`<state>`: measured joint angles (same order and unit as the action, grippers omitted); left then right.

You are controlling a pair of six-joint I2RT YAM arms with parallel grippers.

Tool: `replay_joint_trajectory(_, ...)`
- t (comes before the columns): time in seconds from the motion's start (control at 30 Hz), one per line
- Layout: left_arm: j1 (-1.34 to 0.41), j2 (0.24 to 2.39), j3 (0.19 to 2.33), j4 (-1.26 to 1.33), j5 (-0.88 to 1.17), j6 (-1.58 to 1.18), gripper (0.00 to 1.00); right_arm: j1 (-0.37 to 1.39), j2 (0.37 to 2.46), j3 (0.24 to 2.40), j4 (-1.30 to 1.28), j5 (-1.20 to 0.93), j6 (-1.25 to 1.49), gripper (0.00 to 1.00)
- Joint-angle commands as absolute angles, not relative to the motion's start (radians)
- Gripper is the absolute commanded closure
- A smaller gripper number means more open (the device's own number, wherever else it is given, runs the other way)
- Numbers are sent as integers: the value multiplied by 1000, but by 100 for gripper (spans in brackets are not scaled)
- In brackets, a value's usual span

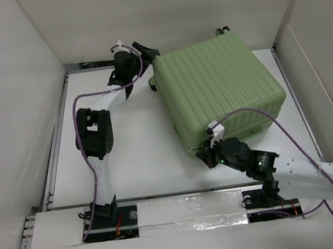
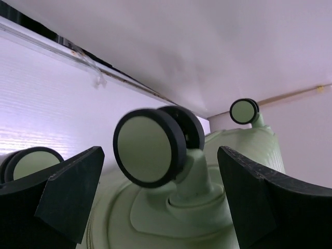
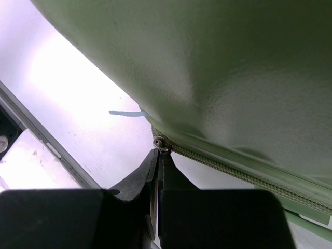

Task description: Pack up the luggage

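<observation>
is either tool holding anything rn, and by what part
The right tool is shut on the luggage's zipper pull. The left tool is open by a wheel, holding nothing.

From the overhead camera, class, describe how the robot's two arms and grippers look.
The left arm and right arm have white links and black joints, each trailing a purple cable. The left gripper and right gripper are black with wedge-shaped fingers.
</observation>
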<state>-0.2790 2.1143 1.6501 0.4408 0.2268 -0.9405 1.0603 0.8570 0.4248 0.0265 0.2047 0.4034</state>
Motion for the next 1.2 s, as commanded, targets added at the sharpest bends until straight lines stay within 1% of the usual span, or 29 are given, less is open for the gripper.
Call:
replay_joint_trajectory(0.0, -273, 2164, 1764, 362, 230, -936, 9, 1057, 844, 463, 140, 127, 465, 100)
replay_joint_trajectory(0.13, -273, 2262, 1883, 364, 256, -972, 10, 1057, 841, 457, 126, 124, 472, 100)
replay_joint_trajectory(0.17, -273, 2282, 1923, 365, 267, -995, 12, 1057, 833, 456, 120, 129, 476, 100)
replay_joint_trajectory(0.23, -273, 2322, 1937, 392, 270, -1025, 15, 1057, 822, 448, 123, 133, 486, 100)
replay_joint_trajectory(0.27, -273, 2327, 1910, 419, 270, -1061, 23, 1057, 818, 442, 127, 141, 489, 100)
replay_joint_trajectory(0.33, -273, 2316, 1861, 527, 258, -1098, 36, 1057, 799, 440, 129, 150, 491, 100)
replay_joint_trajectory(0.37, -273, 2307, 1815, 555, 236, -1112, 64, 1057, 795, 440, 127, 162, 492, 100)
replay_joint_trajectory(0.4, -273, 2284, 1792, 608, 227, -1132, 75, 1057, 784, 440, 127, 175, 491, 100)
replay_joint_trajectory(0.43, -273, 2272, 1769, 638, 218, -1134, 81, 1057, 781, 440, 127, 182, 491, 100)
replay_joint_trajectory(0.5, -261, 2222, 1695, 705, 196, -1135, 97, 1057, 772, 446, 115, 212, 486, 100)
replay_joint_trajectory(0.53, -235, 2198, 1665, 731, 190, -1135, 100, 1046, 762, 449, 109, 219, 483, 100)
replay_joint_trajectory(0.57, -226, 2174, 1581, 761, 184, -1132, 100, 1034, 759, 456, 95, 221, 479, 100)
replay_joint_trajectory(0.63, -193, 2080, 1479, 850, 176, -1109, 100, 997, 747, 471, 90, 195, 465, 100)
replay_joint_trajectory(0.67, -183, 2047, 1418, 876, 166, -1100, 100, 948, 744, 475, 106, 154, 456, 100)
replay_joint_trajectory(0.7, -183, 1978, 1288, 950, 158, -1089, 100, 919, 742, 479, 109, 135, 436, 100)
replay_joint_trajectory(0.77, -141, 1916, 1173, 1001, 144, -1072, 100, 859, 733, 500, 100, 71, 417, 100)
replay_joint_trajectory(0.8, -130, 1866, 1070, 1056, 144, -1071, 100, 801, 729, 508, 97, 48, 394, 100)
replay_joint_trajectory(0.87, -115, 1826, 947, 1112, 141, -1081, 100, 755, 713, 540, 71, 8, 370, 100)
replay_joint_trajectory(0.93, -103, 1792, 902, 1141, 150, -1092, 100, 707, 701, 564, 35, -24, 341, 100)
replay_joint_trajectory(0.97, -103, 1793, 900, 1137, 190, -1091, 100, 697, 692, 590, -18, -53, 339, 100)
replay_joint_trajectory(1.03, -103, 1838, 981, 1065, 256, -1068, 99, 696, 649, 594, -69, -74, 336, 100)
replay_joint_trajectory(1.07, -116, 1857, 1023, 1039, 312, -1059, 73, 696, 629, 586, -98, -80, 339, 100)
replay_joint_trajectory(1.1, -135, 1899, 1108, 982, 331, -1027, 54, 696, 585, 560, -115, -93, 353, 100)
replay_joint_trajectory(1.17, -159, 1931, 1193, 910, 348, -990, 30, 707, 534, 522, -159, -101, 376, 100)
